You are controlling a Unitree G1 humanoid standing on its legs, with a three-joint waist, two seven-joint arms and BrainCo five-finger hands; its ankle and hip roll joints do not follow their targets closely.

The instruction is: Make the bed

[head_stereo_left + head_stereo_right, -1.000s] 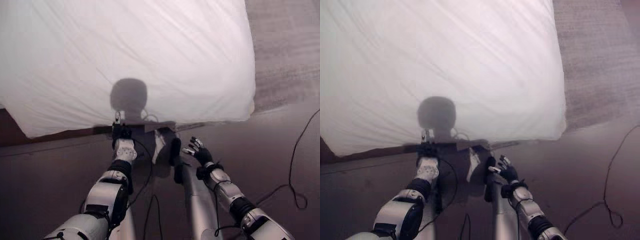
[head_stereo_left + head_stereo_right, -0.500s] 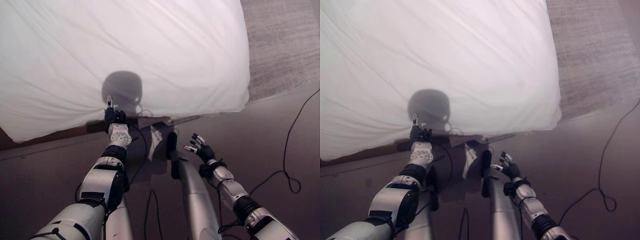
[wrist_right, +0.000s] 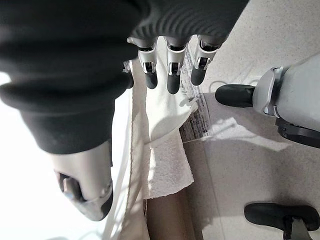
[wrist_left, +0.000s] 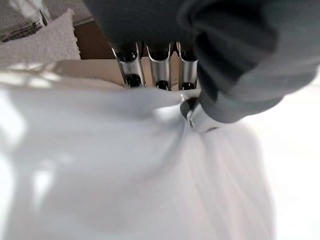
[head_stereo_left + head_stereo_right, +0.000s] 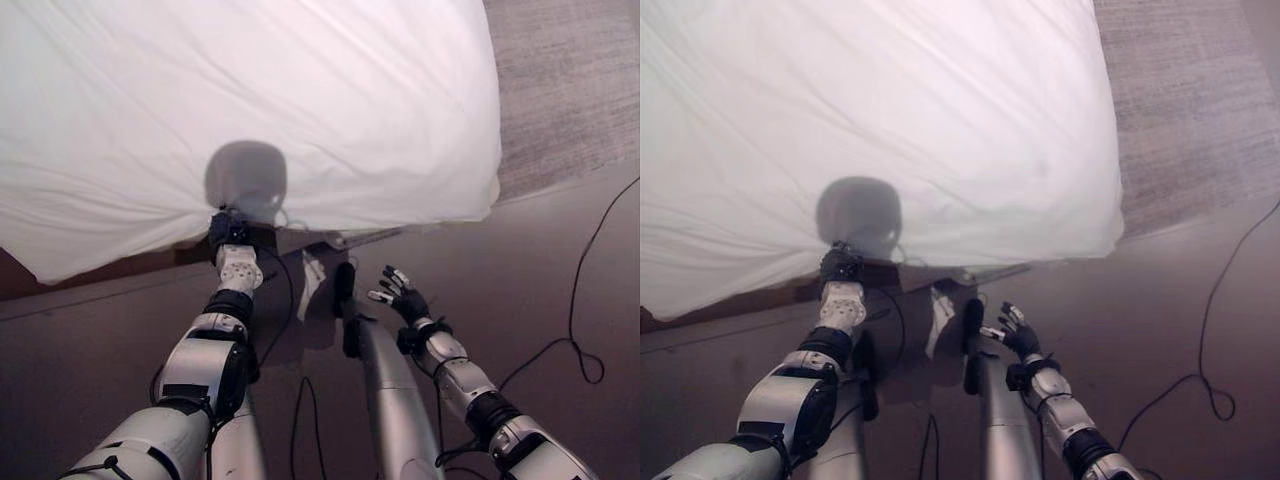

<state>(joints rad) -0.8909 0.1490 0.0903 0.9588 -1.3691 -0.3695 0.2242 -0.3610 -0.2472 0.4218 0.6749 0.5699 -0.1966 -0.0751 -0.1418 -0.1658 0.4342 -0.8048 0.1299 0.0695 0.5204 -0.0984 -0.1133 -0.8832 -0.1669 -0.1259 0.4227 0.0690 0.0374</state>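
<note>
Seemingly to pull it straight, the left hand [image 5: 228, 232] sits at the white sheet's [image 5: 300, 110] near edge on the bed in the eye views, while the right hand [image 5: 1016, 335] hangs apart over the floor [image 5: 560, 260]. Closer in, the left wrist view has its fingers [image 4: 159, 70] and thumb pinching a fold of that sheet; the right wrist view has relaxed, straight fingers [image 3: 172, 67] holding nothing

- Dark, smooth floor [image 5: 110, 330] runs across the near part of the scene, brownish and dim.
- Off to the far right lies a grey textured rug [image 5: 560, 90], its near edge slanting against the dark floor.
- A dark brown strip of bed base [image 5: 760, 297] shows low at the near left.
- Light falls strong from behind, throwing a round shadow [image 5: 246, 180] ahead.
</note>
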